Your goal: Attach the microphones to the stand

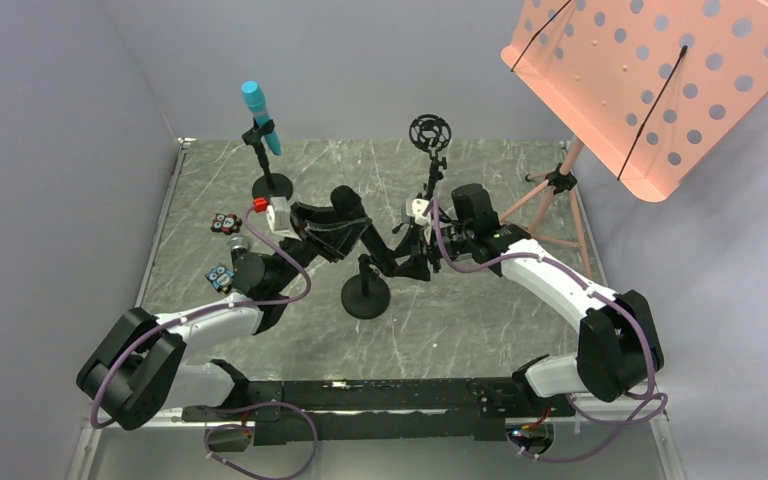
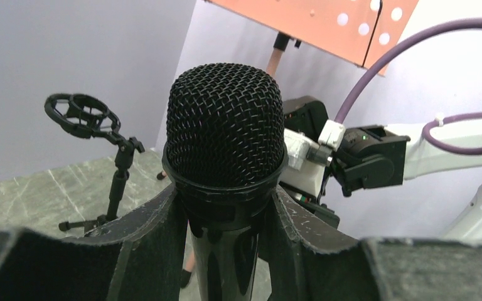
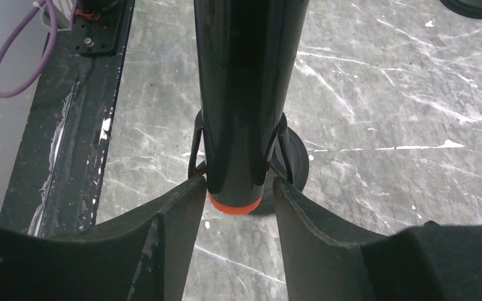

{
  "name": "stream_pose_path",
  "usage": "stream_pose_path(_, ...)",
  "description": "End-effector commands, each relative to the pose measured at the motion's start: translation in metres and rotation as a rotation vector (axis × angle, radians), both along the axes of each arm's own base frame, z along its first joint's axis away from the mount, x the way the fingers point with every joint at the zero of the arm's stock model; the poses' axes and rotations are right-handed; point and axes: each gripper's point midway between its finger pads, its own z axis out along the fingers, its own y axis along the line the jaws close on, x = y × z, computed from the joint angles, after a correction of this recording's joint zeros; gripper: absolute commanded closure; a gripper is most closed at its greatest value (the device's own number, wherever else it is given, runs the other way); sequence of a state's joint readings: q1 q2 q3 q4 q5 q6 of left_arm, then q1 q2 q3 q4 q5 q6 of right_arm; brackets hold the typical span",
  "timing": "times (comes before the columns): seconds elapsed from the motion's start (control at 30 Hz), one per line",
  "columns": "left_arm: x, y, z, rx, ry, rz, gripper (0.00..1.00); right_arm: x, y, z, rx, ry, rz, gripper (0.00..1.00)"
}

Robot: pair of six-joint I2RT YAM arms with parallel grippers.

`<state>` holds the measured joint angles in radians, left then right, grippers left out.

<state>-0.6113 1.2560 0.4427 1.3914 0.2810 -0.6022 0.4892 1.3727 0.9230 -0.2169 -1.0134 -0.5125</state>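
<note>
My left gripper (image 1: pixel 353 226) is shut on a black microphone (image 2: pixel 224 125) just below its black mesh head. The mic slants down toward the middle stand (image 1: pixel 365 295). In the right wrist view its lower body (image 3: pixel 245 94) ends in an orange cap (image 3: pixel 234 204) that sits in the stand's wire clip (image 3: pixel 196 150). My right gripper (image 3: pixel 237 183) is open around that clip and the mic's end. The turquoise mic (image 1: pixel 260 118) sits in the clip of the back-left stand (image 1: pixel 272 185). The mic with a silver-grey head is at the left, beside my left arm.
An empty ring-shaped shock mount stand (image 1: pixel 430 132) rises at the back centre and also shows in the left wrist view (image 2: pixel 81 116). An orange perforated music stand (image 1: pixel 650 80) on tripod legs (image 1: pixel 550 200) fills the back right. Grey walls enclose the marble table (image 1: pixel 500 320).
</note>
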Motion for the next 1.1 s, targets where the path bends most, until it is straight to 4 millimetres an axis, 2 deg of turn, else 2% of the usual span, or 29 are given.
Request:
stream_pose_path(0.0, -0.007, -0.010, -0.025, 0.102, 0.010, -0.041, 1.00, -0.010, -0.001, 0.012, 0.023, -0.028, 0.052, 0.40)
stream_pose_path(0.6, -0.004, -0.024, -0.073, 0.209, 0.098, -0.100, 1.00, -0.004, -0.018, 0.018, 0.006, -0.065, 0.053, 0.35)
stream_pose_path(0.87, 0.004, -0.027, -0.084, 0.358, 0.136, -0.079, 1.00, -0.004, -0.020, 0.022, 0.011, -0.074, 0.047, 0.34)
stream_pose_path(1.07, 0.005, -0.025, -0.102, 0.451, 0.175, -0.072, 1.00, -0.002, -0.026, 0.028, 0.023, -0.093, 0.034, 0.31)
